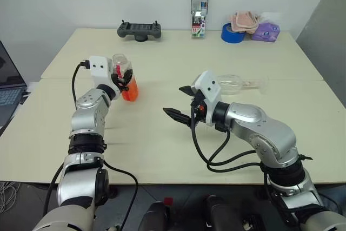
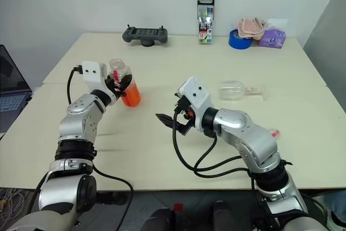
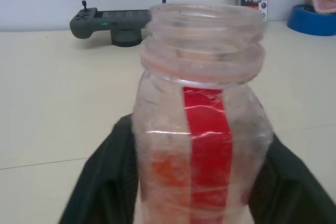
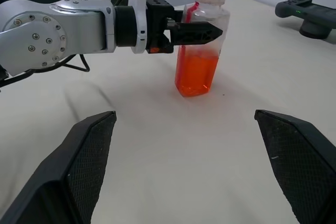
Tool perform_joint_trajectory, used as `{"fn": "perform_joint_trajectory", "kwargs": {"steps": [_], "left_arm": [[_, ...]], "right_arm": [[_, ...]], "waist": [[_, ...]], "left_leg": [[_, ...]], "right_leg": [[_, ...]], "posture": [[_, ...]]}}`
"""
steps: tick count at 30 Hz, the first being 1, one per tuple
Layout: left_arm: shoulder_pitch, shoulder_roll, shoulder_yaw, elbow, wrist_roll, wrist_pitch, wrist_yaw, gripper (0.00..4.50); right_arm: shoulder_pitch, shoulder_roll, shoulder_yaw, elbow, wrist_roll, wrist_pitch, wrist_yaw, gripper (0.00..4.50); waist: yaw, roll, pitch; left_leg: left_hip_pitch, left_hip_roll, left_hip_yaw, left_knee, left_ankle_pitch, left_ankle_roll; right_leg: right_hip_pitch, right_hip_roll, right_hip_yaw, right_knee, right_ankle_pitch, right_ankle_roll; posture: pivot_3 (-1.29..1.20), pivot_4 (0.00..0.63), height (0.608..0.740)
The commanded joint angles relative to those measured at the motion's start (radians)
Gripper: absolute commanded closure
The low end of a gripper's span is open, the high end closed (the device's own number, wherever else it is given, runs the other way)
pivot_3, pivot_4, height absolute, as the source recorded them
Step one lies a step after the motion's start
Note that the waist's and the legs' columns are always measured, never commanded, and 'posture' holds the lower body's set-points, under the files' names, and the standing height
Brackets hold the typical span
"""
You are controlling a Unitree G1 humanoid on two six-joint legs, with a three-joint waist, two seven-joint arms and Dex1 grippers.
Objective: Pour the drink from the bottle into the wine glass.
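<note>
You see the bottle (image 1: 127,81) standing upright and uncapped, orange drink (image 4: 195,74) low inside; well apart from it, the wine glass (image 1: 241,84) lies on its side.

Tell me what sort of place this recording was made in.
Probably a lab or office test bench: plain cream tables against a bare white wall, a handheld controller, a laptop at the edge, and a blue tape roll.
</note>
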Motion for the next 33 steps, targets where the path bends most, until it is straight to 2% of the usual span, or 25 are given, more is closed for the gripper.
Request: {"fn": "perform_joint_trajectory", "kwargs": {"steps": [1, 3, 11, 14, 18, 21, 24, 28, 33], "left_arm": [[-0.003, 0.009, 0.003, -0.035, 0.003, -0.003, 0.008, 0.62], [-0.003, 0.009, 0.003, -0.036, 0.005, 0.001, 0.013, 0.01], [0.046, 0.010, -0.004, -0.101, 0.001, 0.041, 0.012, 0.01], [0.133, 0.013, -0.005, -0.228, -0.021, 0.099, -0.007, 0.01], [0.267, 0.032, 0.008, -0.430, -0.053, 0.203, -0.026, 0.01], [0.355, 0.048, 0.052, -0.550, -0.091, 0.273, -0.023, 0.01], [0.498, 0.080, 0.075, -0.697, -0.166, 0.362, -0.086, 0.01], [0.610, 0.107, -0.005, -0.857, -0.274, 0.452, -0.212, 0.01], [0.592, 0.094, -0.110, -0.947, -0.366, 0.549, -0.273, 0.01]], "right_arm": [[-0.015, 0.004, -0.019, -0.035, 0.001, -0.009, 0.006, 0.00], [-0.015, 0.003, -0.019, -0.032, -0.003, -0.012, 0.005, 0.00], [-0.009, -0.055, -0.051, -0.012, -0.042, -0.036, 0.021, 0.00], [-0.005, -0.155, -0.076, 0.038, -0.109, -0.077, 0.030, 0.00], [0.027, -0.363, -0.021, 0.117, -0.291, -0.215, 0.072, 0.00], [0.057, -0.458, 0.001, 0.199, -0.409, -0.332, 0.072, 0.00], [0.074, -0.531, 0.051, 0.368, -0.612, -0.508, -0.018, 0.00], [0.040, -0.512, 0.108, 0.572, -0.758, -0.635, -0.072, 0.00], [-0.070, -0.429, 0.169, 0.823, -0.910, -0.783, -0.163, 0.00]], "waist": [[0.000, 0.000, 0.000], [0.000, 0.000, 0.000], [0.000, 0.000, 0.000], [0.000, 0.000, 0.000], [0.001, 0.000, 0.000], [0.001, 0.000, 0.000], [-0.003, 0.000, 0.000], [-0.001, 0.000, 0.000], [-0.001, 0.000, 0.000]], "left_leg": [[0.000, 0.000, 0.000, 0.000, 0.000, 0.000], [0.000, 0.000, 0.000, 0.000, 0.000, 0.000], [0.000, 0.000, 0.000, 0.000, 0.000, 0.000], [0.000, -0.001, 0.001, 0.000, 0.000, 0.000], [-0.001, -0.001, 0.001, 0.000, 0.000, 0.000], [-0.001, 0.000, 0.002, -0.001, 0.000, 0.000], [0.001, 0.001, 0.004, -0.001, 0.000, 0.000], [0.002, 0.001, 0.007, 0.000, 0.000, 0.000], [0.002, 0.000, 0.007, 0.000, 0.000, -0.001]], "right_leg": [[0.000, 0.000, 0.000, 0.000, 0.000, 0.000], [0.000, 0.000, 0.000, 0.000, 0.000, 0.000], [0.000, 0.000, 0.000, 0.000, 0.000, 0.000], [0.000, -0.001, 0.001, -0.001, 0.000, 0.000], [0.000, -0.001, 0.001, -0.002, 0.000, 0.000], [0.000, -0.001, 0.001, -0.002, 0.000, 0.000], [0.000, -0.001, 0.002, -0.002, 0.000, 0.000], [0.001, -0.001, 0.004, -0.002, -0.001, 0.001], [0.002, -0.001, 0.004, -0.002, 0.000, 0.000]], "posture": [[0.00, 0.150, 0.740], [0.00, 0.150, 0.740], [0.00, 0.150, 0.740], [0.00, 0.150, 0.740], [0.00, 0.150, 0.740], [0.00, 0.150, 0.740], [0.00, 0.150, 0.740], [0.00, 0.150, 0.740], [0.00, 0.150, 0.740]]}}
